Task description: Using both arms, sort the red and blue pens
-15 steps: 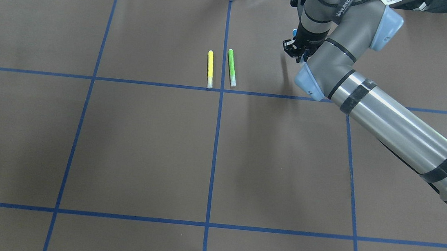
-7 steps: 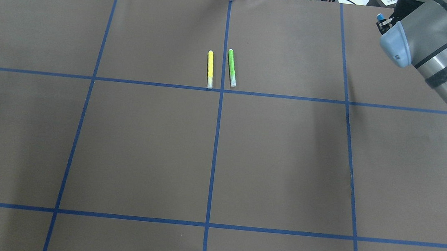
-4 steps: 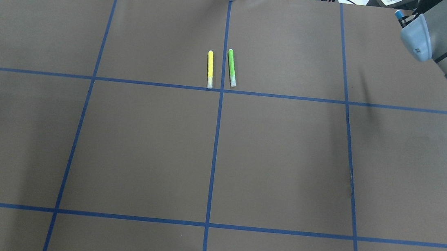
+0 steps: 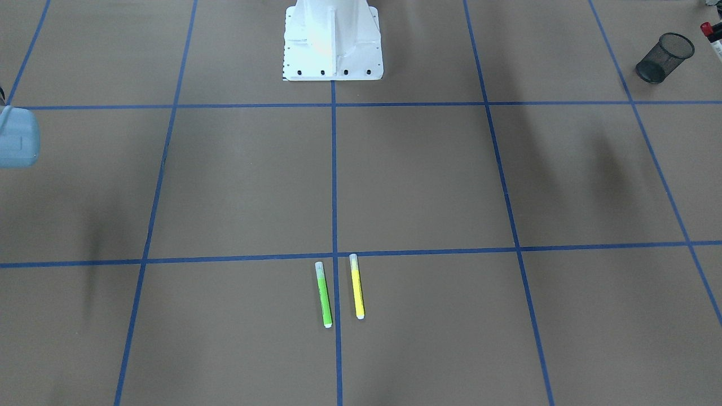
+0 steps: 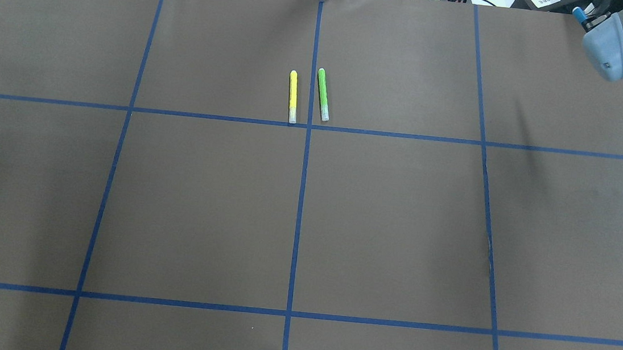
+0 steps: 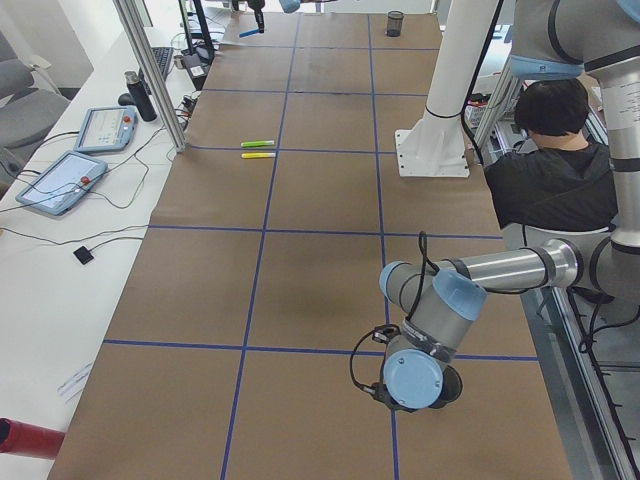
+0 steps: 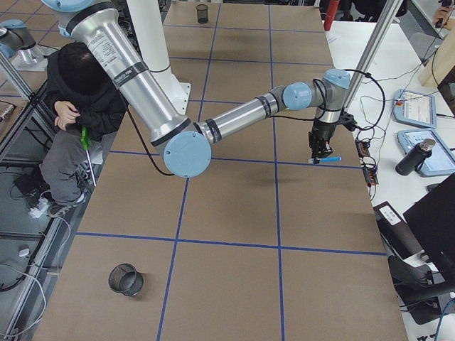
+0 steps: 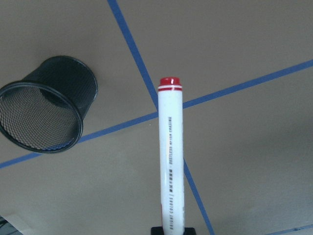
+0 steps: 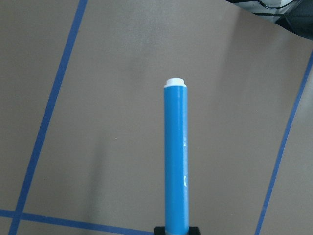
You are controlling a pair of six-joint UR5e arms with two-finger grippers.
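End effectors: left (image 8: 172, 230) clamps red pen (image 8: 170, 156), right (image 9: 176, 230) clamps blue pen (image 9: 176, 161) near table (image 5: 413, 65) edge

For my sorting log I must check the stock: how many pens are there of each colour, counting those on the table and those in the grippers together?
Red: 1, the red pen, in the left gripper
Blue: 1, the blue pen, in the right gripper
Green: 1, the green marker, lying flat
Yellow: 1, the yellow marker, beside it
Total: 4
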